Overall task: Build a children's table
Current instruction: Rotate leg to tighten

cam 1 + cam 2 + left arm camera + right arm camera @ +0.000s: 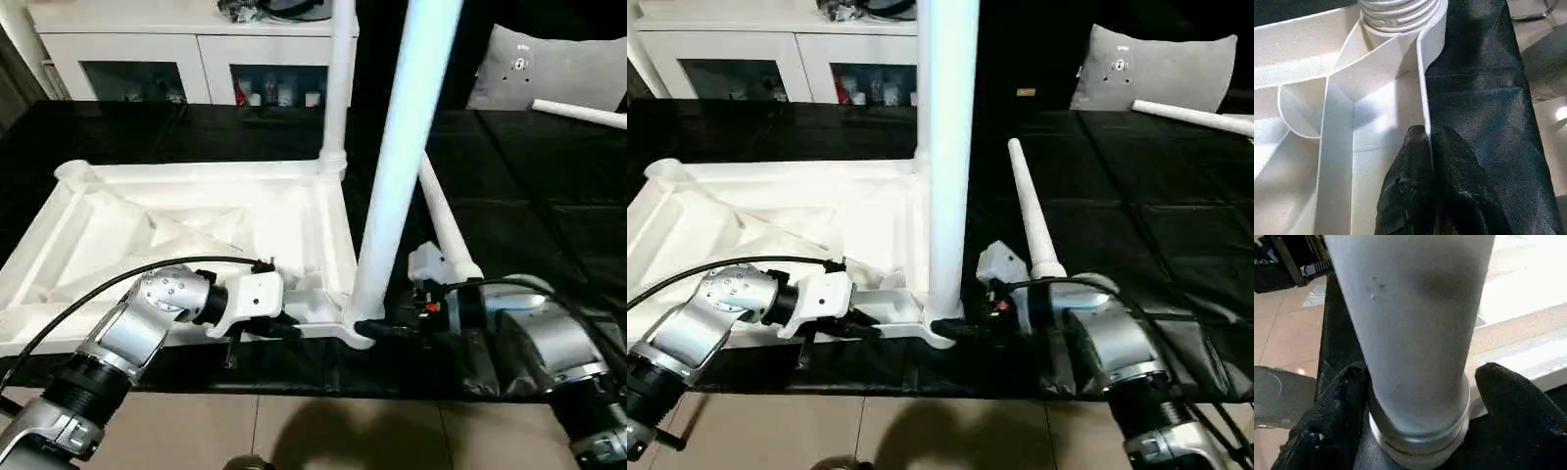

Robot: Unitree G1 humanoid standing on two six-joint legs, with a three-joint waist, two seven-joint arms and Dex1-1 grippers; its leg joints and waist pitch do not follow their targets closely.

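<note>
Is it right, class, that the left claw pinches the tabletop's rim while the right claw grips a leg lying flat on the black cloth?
Not quite. The leg in the right claw stands upright in the tabletop's near corner socket, as the left eye view shows. The left claw does pinch the rim.

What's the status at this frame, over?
Left end effector pinching tabletop rim. Right end effector around near-corner leg at its base. Far leg standing, two spare legs on black cover.
</note>
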